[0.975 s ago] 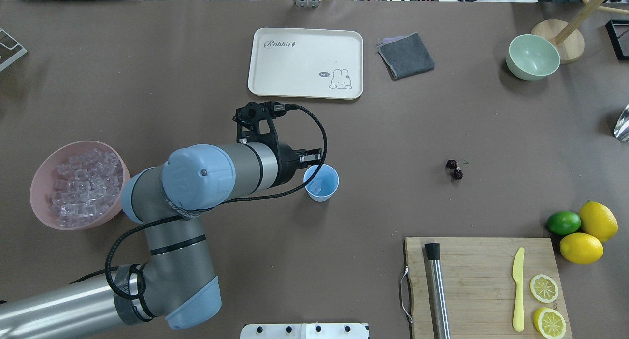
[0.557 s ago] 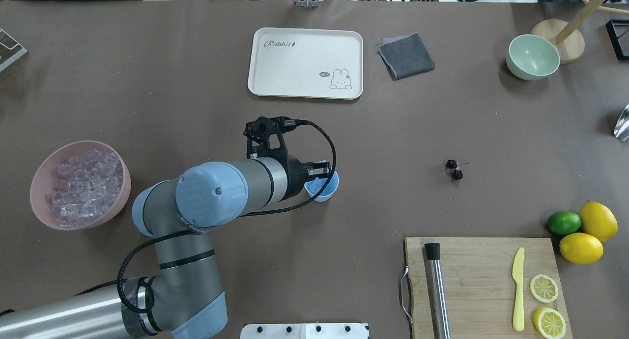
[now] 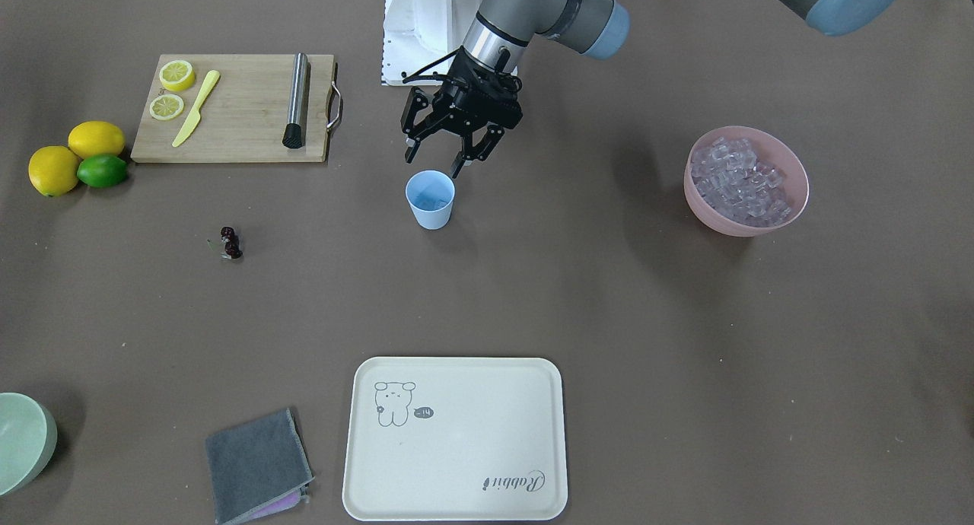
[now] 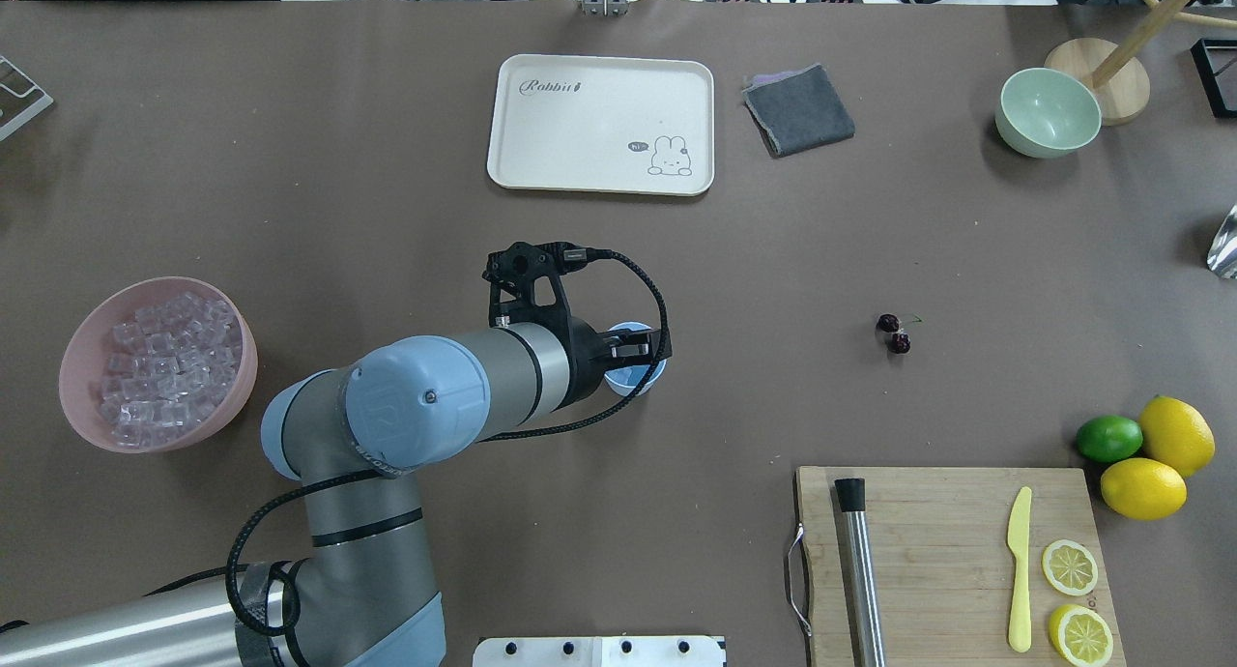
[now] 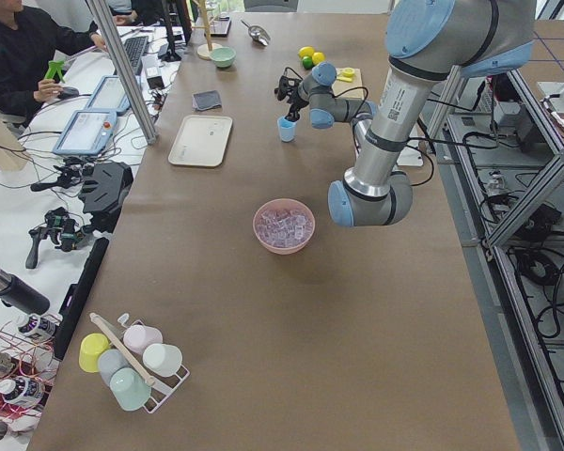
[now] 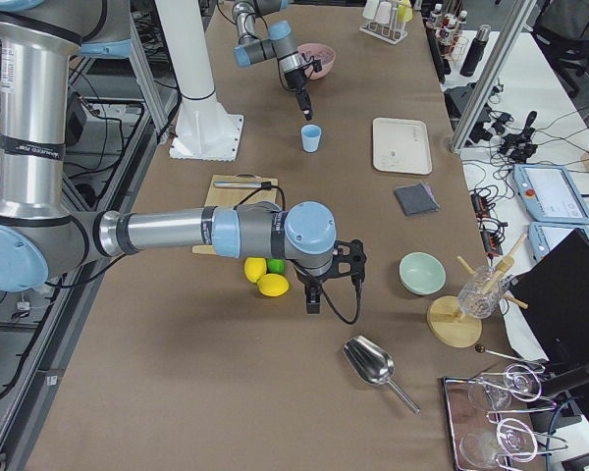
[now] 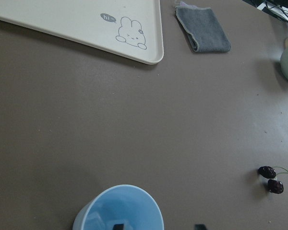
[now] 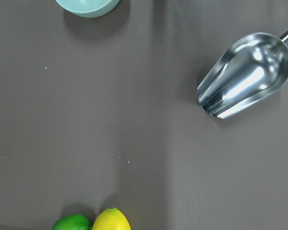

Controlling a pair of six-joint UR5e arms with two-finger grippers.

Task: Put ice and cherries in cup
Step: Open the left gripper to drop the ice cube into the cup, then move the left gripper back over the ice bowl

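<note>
Pink bowl (image 3: 749,227) holds the ice (image 3: 734,175), well left of centre. My left gripper (image 3: 437,164) hangs over the cup (image 3: 431,202), fingers spread, apparently to drop ice. Cherries (image 3: 230,243) lie well right, not yet picked. Right gripper (image 6: 314,299): fingers wide open.

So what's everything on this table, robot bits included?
cup: one, light blue, table centre
ice: many cubes, clear, in pink bowl, robot's left
cherries: one cluster, dark red, bare table
tray: one, cream, far side
cloth: one, grey, beside tray
green bowl: one, pale, far right
cutting board: one, wooden, holds yellow knife, metal rod, two lemon slices
lemons: two, yellow, beside board
lime: one, green, with lemons
scoop: one, silver, right end
left end effector: one, black, open above cup
right end effector: one, black, near lemons
</note>
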